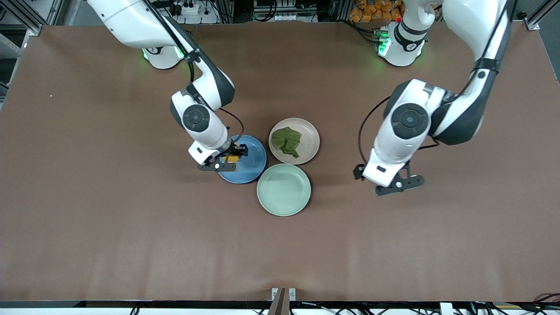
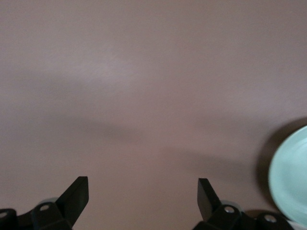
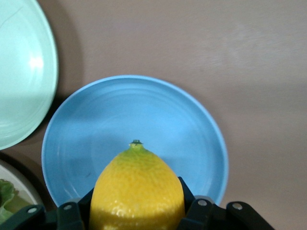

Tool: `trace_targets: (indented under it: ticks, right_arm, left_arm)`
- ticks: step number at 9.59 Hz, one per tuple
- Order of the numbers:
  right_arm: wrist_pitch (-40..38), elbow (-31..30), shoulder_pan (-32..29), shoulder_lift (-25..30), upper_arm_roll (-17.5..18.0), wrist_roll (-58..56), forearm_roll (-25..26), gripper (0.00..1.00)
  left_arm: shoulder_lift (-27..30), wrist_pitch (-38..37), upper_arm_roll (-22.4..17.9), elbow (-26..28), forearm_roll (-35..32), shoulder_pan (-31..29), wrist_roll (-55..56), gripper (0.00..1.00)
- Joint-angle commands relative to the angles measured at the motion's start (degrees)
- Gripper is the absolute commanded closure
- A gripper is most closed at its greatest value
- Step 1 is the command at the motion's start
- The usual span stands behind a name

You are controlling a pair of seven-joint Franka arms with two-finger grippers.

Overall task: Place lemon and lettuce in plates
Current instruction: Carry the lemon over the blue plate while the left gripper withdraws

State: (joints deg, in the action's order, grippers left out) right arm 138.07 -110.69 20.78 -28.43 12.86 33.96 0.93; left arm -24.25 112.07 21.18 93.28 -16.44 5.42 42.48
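Nearest the front camera, a mint plate point(image 1: 284, 190) sits on the brown table point(image 1: 131, 227), touching the blue plate point(image 1: 251, 164) toward the right arm's end and the beige plate point(image 1: 306, 135) farther from the camera. A dark green lettuce point(image 1: 287, 141) leaf lies in the beige plate. The right gripper point(image 1: 227, 159) hangs over the blue plate, fingers clamped on the lemon point(image 1: 230, 158), of which only a sliver of yellow shows between the black fingers. The moving left gripper point(image 1: 400, 183) is over bare table toward the left arm's end, well apart from the plates, fingers spread and holding nothing.

From the left wrist, the left gripper point(image 2: 143, 196) shows two black fingertips point(image 2: 76, 194) set wide apart over plain brown table point(image 2: 144, 86), with an edge of the mint plate point(image 2: 290, 177) at the frame's side.

From the right wrist, the lemon point(image 3: 137, 191) fills the foreground, pinched between the fingers of the right gripper point(image 3: 137, 207), its small green tip pointing out over the blue plate point(image 3: 192, 139) directly below. Beside the blue plate lie the mint plate point(image 3: 21, 72) and a corner of the beige plate point(image 3: 19, 184) with a scrap of lettuce point(image 3: 7, 196).
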Motion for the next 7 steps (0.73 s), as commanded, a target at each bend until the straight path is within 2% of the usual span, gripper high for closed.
trace_targets:
  ticks: [1,2,4,5,6,7]
  right_arm:
    - [1.93,1.44,1.53,-2.68,-0.29,0.67,1.00,0.58]
    - [2.02,1.44,1.89,-2.95,-0.29,0.49,1.27,0.56]
    - [2.72,1.44,1.80,-3.82,-0.29,-0.04,4.24,0.52]
    - [3.16,1.44,1.80,-4.26,-0.29,-0.12,4.95,0.51]
    - [4.21,1.36,1.63,-4.70,-0.29,-0.38,5.22,0.51]
    - [4.48,1.36,1.54,-5.05,-0.29,-0.73,5.22,0.51]
  left_arm:
    - [7.95,-1.15,-3.82,7.93,4.45,0.20,-10.51,0.00]
    - [11.99,-1.15,-7.43,11.71,9.89,0.55,-17.88,0.00]
    - [17.80,-1.15,-10.27,17.34,14.85,-0.32,-27.95,0.00]
    - [19.92,-1.15,-10.80,19.37,15.12,-0.24,-28.50,0.00]
    - [21.51,-1.15,-10.89,19.57,16.17,-0.24,-28.51,0.00]
    - [23.44,-1.24,-12.72,19.05,18.01,0.02,-28.33,0.00]
